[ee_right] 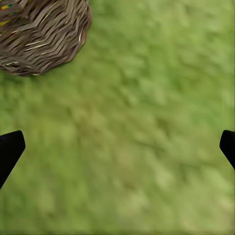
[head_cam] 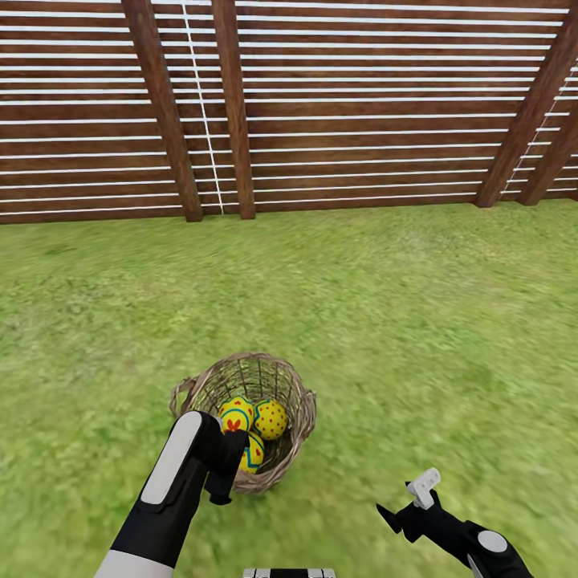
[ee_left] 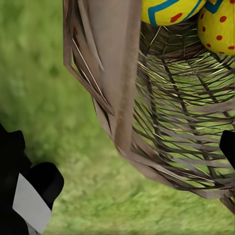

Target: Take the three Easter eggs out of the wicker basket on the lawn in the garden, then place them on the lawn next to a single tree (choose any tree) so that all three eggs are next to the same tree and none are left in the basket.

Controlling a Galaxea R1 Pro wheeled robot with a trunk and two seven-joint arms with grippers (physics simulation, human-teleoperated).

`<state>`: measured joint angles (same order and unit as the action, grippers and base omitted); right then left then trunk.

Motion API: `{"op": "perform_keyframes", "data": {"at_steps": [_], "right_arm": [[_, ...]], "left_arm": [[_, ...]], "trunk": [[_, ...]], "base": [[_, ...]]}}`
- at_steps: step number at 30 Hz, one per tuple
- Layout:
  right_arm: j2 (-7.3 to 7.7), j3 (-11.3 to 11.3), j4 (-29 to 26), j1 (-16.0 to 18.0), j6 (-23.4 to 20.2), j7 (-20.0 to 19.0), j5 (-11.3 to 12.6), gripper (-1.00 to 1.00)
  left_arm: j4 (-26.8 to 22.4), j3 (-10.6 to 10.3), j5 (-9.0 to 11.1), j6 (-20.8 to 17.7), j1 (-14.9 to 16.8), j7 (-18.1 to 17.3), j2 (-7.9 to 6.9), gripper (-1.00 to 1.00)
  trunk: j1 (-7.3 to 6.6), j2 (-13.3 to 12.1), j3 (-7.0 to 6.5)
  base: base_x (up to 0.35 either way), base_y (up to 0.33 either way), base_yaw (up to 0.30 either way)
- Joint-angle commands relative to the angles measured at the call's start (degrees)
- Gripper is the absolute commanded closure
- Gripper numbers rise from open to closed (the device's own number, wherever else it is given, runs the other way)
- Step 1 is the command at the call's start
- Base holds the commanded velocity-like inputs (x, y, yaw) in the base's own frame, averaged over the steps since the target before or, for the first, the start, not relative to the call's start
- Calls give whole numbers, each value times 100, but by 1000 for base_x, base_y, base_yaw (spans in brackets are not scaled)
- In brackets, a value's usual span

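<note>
Left gripper (head_cam: 227, 474) at wicker basket (head_cam: 299, 433) rim, possibly open, three Easter eggs (head_cam: 250, 425) inside

The left gripper (head_cam: 227, 474) covers the near rim of the wicker basket (head_cam: 299, 433) and part of the lowest of the three Easter eggs (head_cam: 254, 454), so the gap between its fingers can't be judged. In the left wrist view two eggs (ee_left: 171, 10) run off the frame edge. Beside the basket, the right gripper's (ee_right: 117, 147) fingertips (ee_right: 10, 149) show only as cropped dark corners.
</note>
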<state>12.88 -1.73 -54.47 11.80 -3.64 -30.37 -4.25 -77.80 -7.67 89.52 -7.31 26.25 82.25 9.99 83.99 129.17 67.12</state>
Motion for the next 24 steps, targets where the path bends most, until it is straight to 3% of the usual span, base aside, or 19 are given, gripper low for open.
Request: {"op": "perform_keyframes", "data": {"at_steps": [1, 24], "right_arm": [[3, -3, -11, 2, -18, -13, -41, -100], [-4, -19, -82, 3, 58, -34, -34, -100]], "left_arm": [[-8, 2, 4, -60, 3, 25, 1, -100], [-45, 2, 4, -60, 3, 3, 1, -100]], "trunk": [[22, 43, 23], [505, 926, 418]], "base": [[0, 0, 0], [0, 0, 0]]}}
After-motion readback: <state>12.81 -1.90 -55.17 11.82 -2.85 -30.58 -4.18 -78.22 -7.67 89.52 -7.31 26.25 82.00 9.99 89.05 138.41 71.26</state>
